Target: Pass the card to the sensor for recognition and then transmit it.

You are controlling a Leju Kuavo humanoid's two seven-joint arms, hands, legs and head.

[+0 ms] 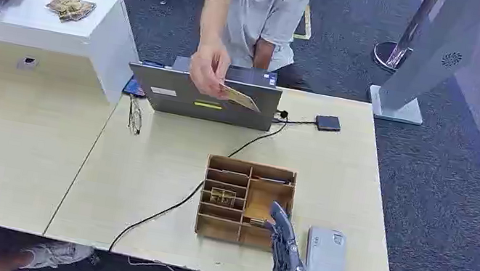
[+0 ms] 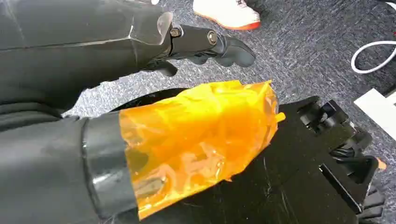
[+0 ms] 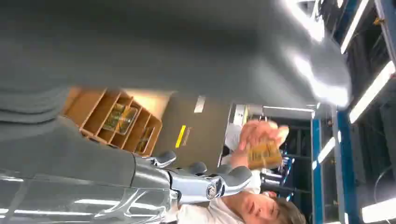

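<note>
Reaching up over the near edge of the worktop [image 1: 144, 164], right hand [image 1: 284, 242] with fingers extended and apart, holding nothing, fingertips lying at the near right corner of the wooden divider box [image 1: 246, 201]. Showing again in the right wrist view, right hand [image 3: 205, 179] with fingers stretched out and nothing between them. Hanging low by the floor in the left wrist view, left hand [image 2: 205, 46] with dark fingers loosely curved and nothing seen in them; not possible to tell how far closed. Being held above the far side of the worktop, card [image 1: 239, 97], pinched in a person's hand [image 1: 208, 71] just in front of the grey laptop [image 1: 203, 96], well apart from the right hand. Appearing blurred in the right wrist view, the same card [image 3: 264, 153] in the person's fingers. Lying flat just beside the right hand, on the side away from the box, grey sensor [image 1: 326, 256] near the worktop's front edge. Resting in a left compartment of the box, another small card-like item [image 1: 222, 196]. Trailing from behind the laptop past the box to the front edge, black cable [image 1: 174, 205]. Sitting at the far side beside the laptop, small dark device [image 1: 327, 123].
</note>
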